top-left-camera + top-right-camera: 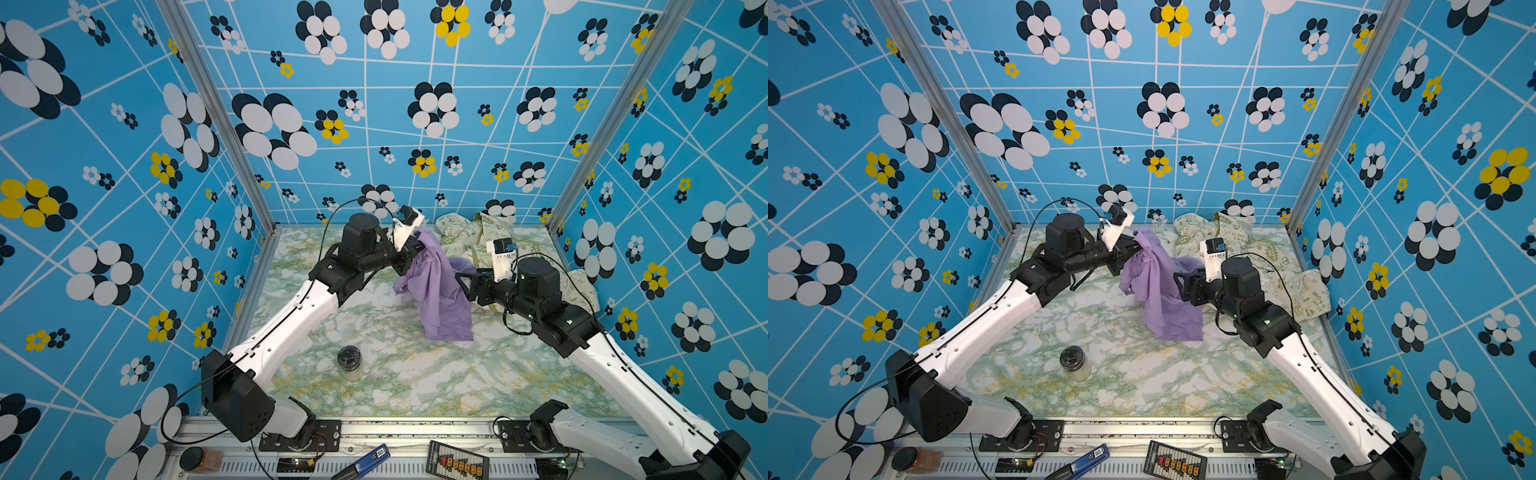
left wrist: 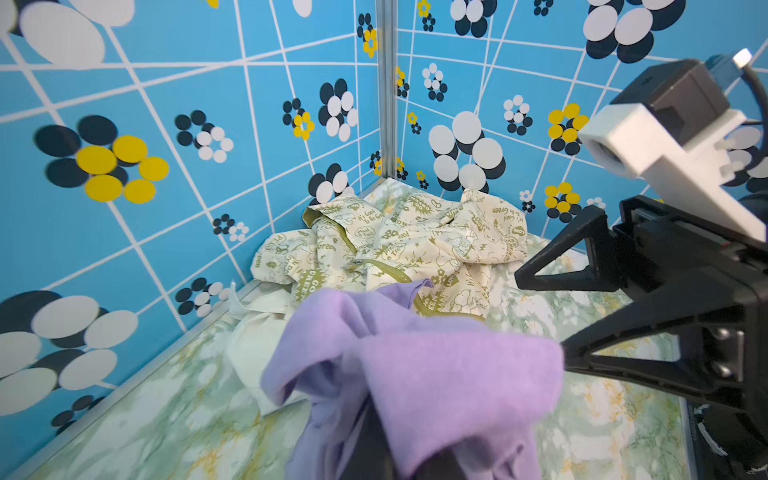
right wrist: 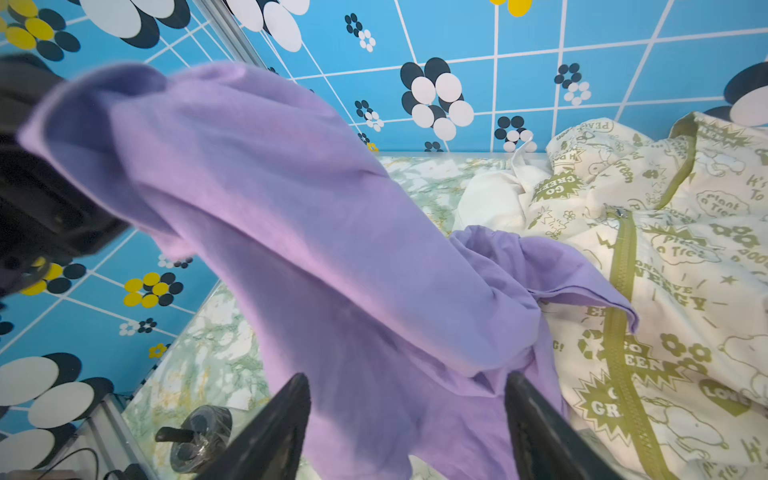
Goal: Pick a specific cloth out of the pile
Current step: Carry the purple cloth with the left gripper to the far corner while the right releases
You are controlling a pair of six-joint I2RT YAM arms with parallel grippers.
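The marbled bench (image 1: 415, 374) is seen in both top views, with the pile (image 1: 461, 235) of cream printed and white fabric heaped in its far right corner. The purple cloth (image 1: 436, 291) is held up just in front of the pile, its lower end trailing on the bench and one fold laid on the pile. It is pinched in the closed left gripper (image 1: 417, 246). The right gripper (image 1: 462, 286) is held with jaws spread, just beside the cloth. A small jar (image 1: 350, 363) is stood well apart.
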